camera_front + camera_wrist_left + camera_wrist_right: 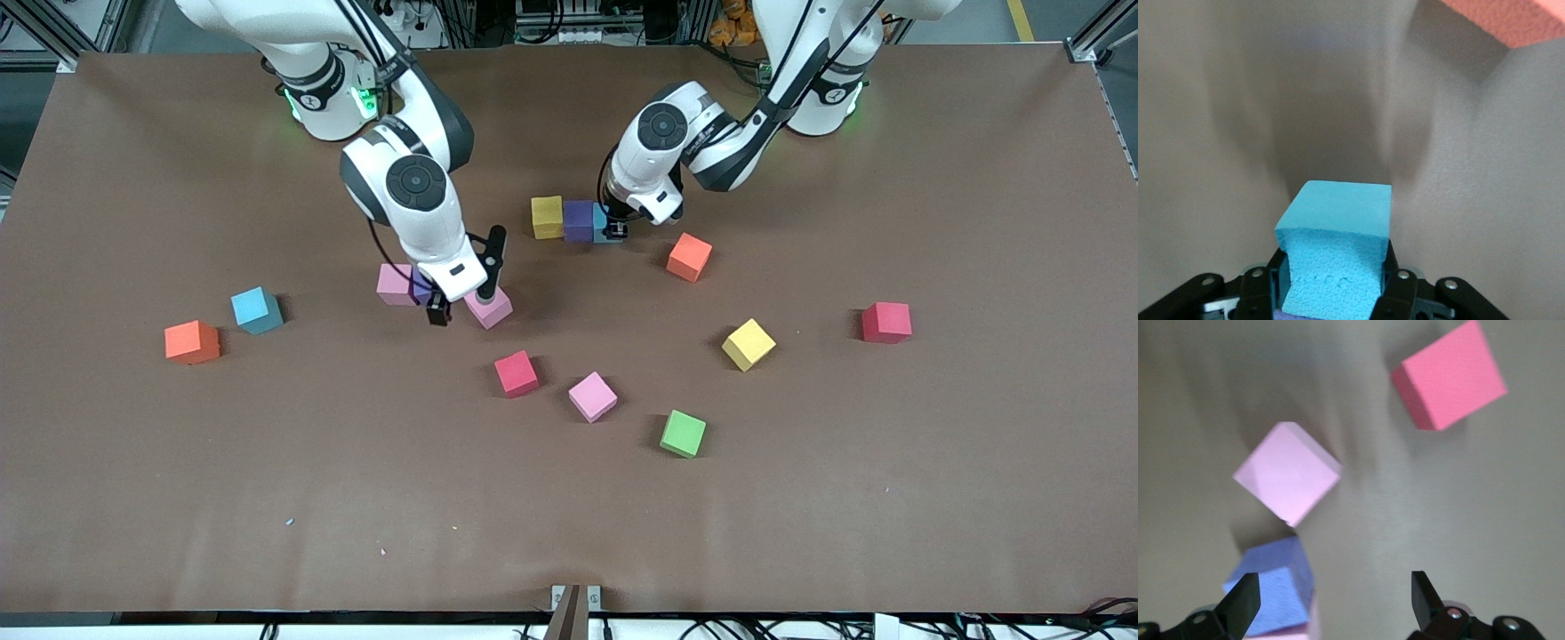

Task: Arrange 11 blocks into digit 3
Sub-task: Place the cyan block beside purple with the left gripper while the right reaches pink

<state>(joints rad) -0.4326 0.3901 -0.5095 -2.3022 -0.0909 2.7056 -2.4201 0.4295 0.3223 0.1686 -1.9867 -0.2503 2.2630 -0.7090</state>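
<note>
The blocks are small matte foam cubes with a fine pebbled grain, square-edged, lying on a smooth brown table [178, 498]. The left gripper [612, 233] is down at the table, clenched on a blue cube [1338, 257] that touches a purple cube [579, 220], which touches a yellow cube [547, 216], the three making one short row near the arm bases. The left arm bends low from its base, wrist tipped toward the row. An orange cube [689, 256] sits just beside that gripper. The right gripper [462, 307] hangs fingers spread and empty, low over a pink cube [489, 308] and a second purple cube [1275, 590] that touches another pink cube [393, 284]. The right arm reaches forward, its forearm pointing down. Scattered nearer the camera lie a red cube [516, 372], pink cube [592, 396], green cube [683, 433] and yellow cube [748, 344].
</note>
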